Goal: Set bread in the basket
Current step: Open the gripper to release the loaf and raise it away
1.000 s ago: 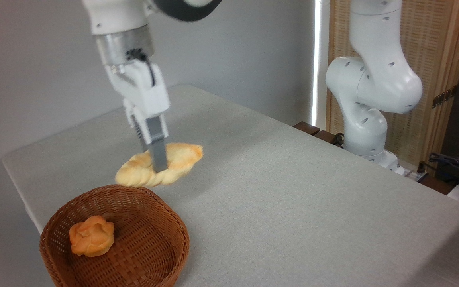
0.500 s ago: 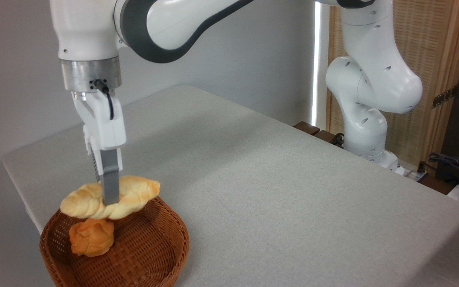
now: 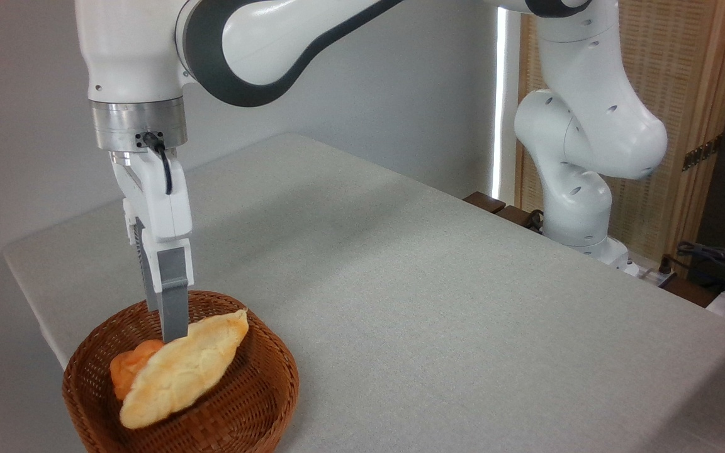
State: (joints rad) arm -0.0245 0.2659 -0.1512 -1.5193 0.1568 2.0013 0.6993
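**Braided loaf lying in the wicker basket**

You have the braided loaf (image 3: 183, 368) lying inside the round wicker basket (image 3: 268, 384), at the near left corner of the grey table (image 3: 432, 302). Its long axis runs diagonally: the browner tip points up and to the right toward the far rim, the pale end points down-left at the near rim. It lies partly over the small orange bun (image 3: 128, 370). Your gripper (image 3: 167, 324) hangs just above the loaf's upper edge, with its fingers parted and holding nothing.
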